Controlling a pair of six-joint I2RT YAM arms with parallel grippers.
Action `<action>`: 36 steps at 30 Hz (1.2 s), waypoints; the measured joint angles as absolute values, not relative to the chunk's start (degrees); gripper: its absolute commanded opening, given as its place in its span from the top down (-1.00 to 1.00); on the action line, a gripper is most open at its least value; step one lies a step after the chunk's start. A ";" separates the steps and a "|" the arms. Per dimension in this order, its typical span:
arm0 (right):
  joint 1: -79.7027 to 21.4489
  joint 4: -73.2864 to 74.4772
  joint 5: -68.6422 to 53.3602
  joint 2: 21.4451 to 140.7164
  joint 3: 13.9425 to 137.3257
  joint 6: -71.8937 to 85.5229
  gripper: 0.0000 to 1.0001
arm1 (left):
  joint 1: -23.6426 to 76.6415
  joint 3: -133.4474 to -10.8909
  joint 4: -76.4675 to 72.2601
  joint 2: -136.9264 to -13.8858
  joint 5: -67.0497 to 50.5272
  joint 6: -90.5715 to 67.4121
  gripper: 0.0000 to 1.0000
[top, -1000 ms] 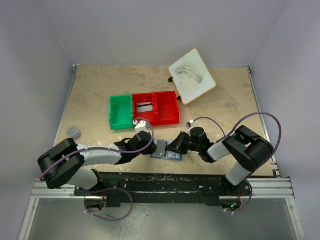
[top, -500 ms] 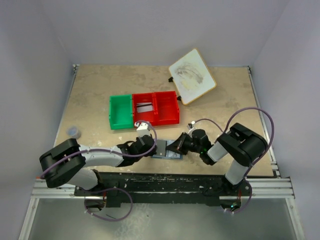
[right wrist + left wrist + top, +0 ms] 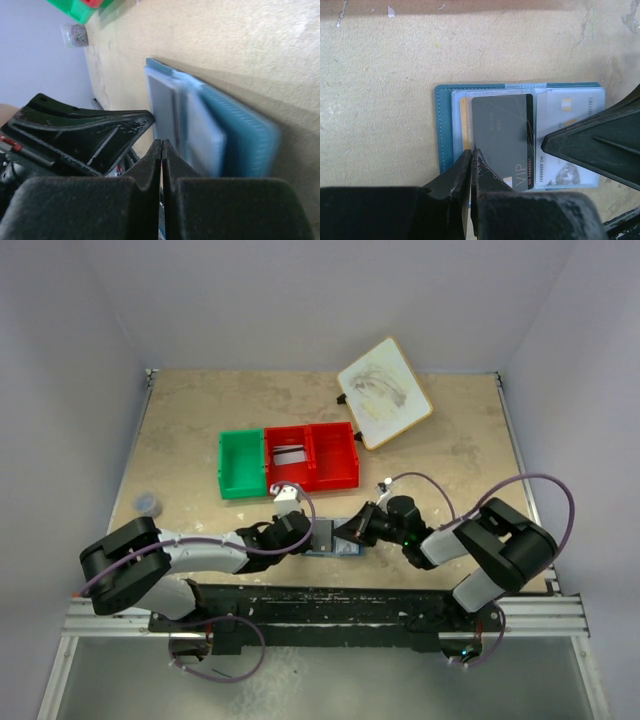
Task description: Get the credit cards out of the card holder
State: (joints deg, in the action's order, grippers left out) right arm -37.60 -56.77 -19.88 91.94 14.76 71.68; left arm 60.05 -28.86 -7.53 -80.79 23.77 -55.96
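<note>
Compared with a second back, the right gripper point(image 3: 162, 146) is now seen fully closed, jaws pressed flat together, and its elbow is swung further out to the right. The left gripper point(image 3: 471, 154) is pinched tight too, nudged a touch toward the middle. The card holder point(image 3: 445, 125) hasn't been moved: it's laid open at the near edge of the table point(image 3: 180, 430), between both sets of tips.

The left tips are set against the left edge of the dark card point(image 3: 502, 135) (whether anything is actually pinched can't be told). A tan-orange card point(image 3: 463, 125) is glimpsed beside it, and a grey-white card point(image 3: 570, 145) is tucked under the other panel's clear sleeve.

The tabletop is mottled tan, boxed in by pale lilac walls. A green bin point(image 3: 241, 464), red bin point(image 3: 312, 456) and white board point(image 3: 384, 392) are parked further back.

"VIP" is printed on the dark card; the number line next to it can't be read reliably.
</note>
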 measured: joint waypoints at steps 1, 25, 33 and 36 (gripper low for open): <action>-37.65 -55.48 -19.79 90.50 14.79 71.29 1.00 | 60.16 -28.93 -7.29 -80.79 23.92 -55.99 1.00; -37.80 -55.22 -21.65 96.73 18.06 69.87 0.52 | 60.45 -29.78 -5.61 -80.77 24.25 -54.17 1.00; -37.89 -58.13 -18.76 95.29 14.96 72.16 0.42 | 60.47 -29.80 -5.58 -80.95 24.25 -53.34 1.00; -37.93 -55.35 -17.43 94.11 15.59 71.55 0.45 | 60.51 -30.37 -5.67 -81.62 24.23 -53.17 1.00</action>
State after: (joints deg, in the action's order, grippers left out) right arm -37.93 -55.35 -17.43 94.11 15.59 71.55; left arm 60.51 -30.37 -5.67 -81.62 24.23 -53.17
